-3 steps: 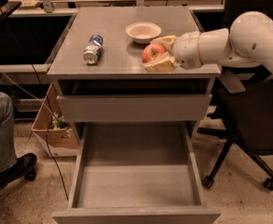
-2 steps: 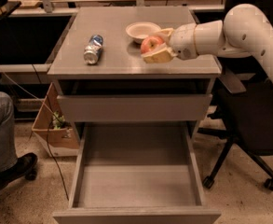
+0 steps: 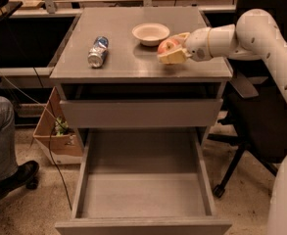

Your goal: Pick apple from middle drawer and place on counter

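Observation:
My gripper reaches in from the right, over the right half of the grey counter. It is shut on the red-orange apple and holds it just above the counter top, in front of the beige bowl. One pale finger lies in front of the apple, the other behind it. The middle drawer is pulled wide open below, its flat grey floor bare.
A crushed silver-blue can lies on the counter's left part. The shallower upper drawer stands slightly out. A person's leg and shoe and a cardboard box are at the left; an office chair at the right.
The arm has carried the apple a little back over the counter. The can, bowl and drawers have not moved.

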Available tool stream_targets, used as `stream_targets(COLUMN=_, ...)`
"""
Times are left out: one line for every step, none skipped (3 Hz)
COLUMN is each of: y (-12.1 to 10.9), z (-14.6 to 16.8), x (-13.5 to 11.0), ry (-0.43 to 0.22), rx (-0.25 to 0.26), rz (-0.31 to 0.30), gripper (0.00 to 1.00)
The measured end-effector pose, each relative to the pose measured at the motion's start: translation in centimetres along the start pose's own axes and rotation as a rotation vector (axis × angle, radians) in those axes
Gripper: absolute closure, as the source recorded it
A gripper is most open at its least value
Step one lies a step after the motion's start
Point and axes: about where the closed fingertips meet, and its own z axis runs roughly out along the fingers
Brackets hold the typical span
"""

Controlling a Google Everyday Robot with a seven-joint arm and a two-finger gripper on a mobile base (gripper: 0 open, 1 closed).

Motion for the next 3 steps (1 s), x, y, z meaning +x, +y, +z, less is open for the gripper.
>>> stream_targets(y=-1.2, z=0.4, x=1.9, ry=0.037, rx=0.012, rz=0.064, gripper=0.83)
stream_targets(y=-1.6, z=0.9, x=3.1, ry=0.073, rx=0.01, rz=0.099, gripper=0.61)
stream_targets(y=-1.7, z=0.8, x=2.8, ry=0.073, rx=0.01, rz=0.099, gripper=0.37)
